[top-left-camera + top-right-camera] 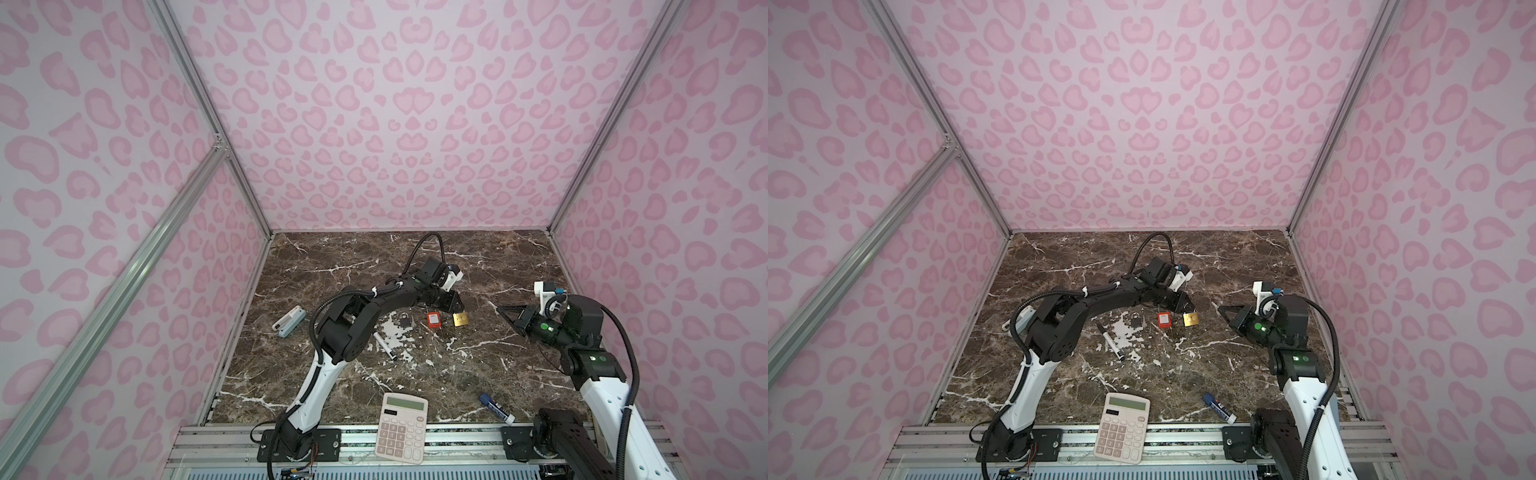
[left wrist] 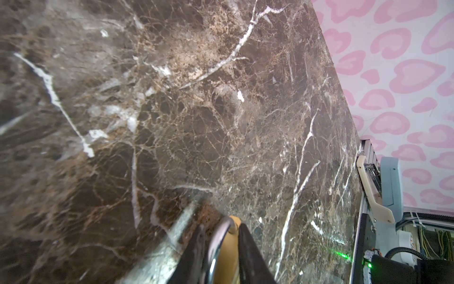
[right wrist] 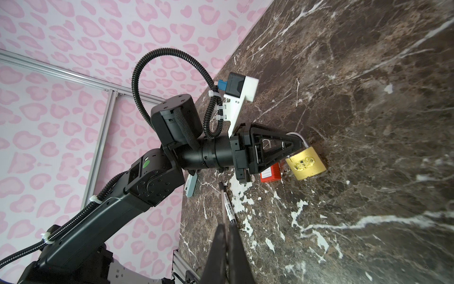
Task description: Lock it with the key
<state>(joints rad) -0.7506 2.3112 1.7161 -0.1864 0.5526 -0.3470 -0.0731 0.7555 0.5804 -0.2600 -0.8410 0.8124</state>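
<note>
— Brown marble counter (image 1: 478, 370), pink-spotted walls. Where's the padlock (image 3: 305, 164)?
— Mid-counter, just right of a red block (image 1: 433, 320). The right wrist view shows its brass face, with the left hand (image 3: 296, 143) at the shackle. The left wrist view shows only shackle and brass between narrowly parted fingers (image 2: 253, 260); gripping or not, I can't tell.
— Right hand (image 1: 498, 308)?
— Pinched shut on the key (image 1: 493, 306), off to the padlock's right.

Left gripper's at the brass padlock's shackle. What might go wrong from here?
The brass padlock leans with its shackle at the left gripper; let go, it may flop or shift. The red padlock lies close beside it and may get knocked. The right gripper is shut, and no key shows clearly.
</note>
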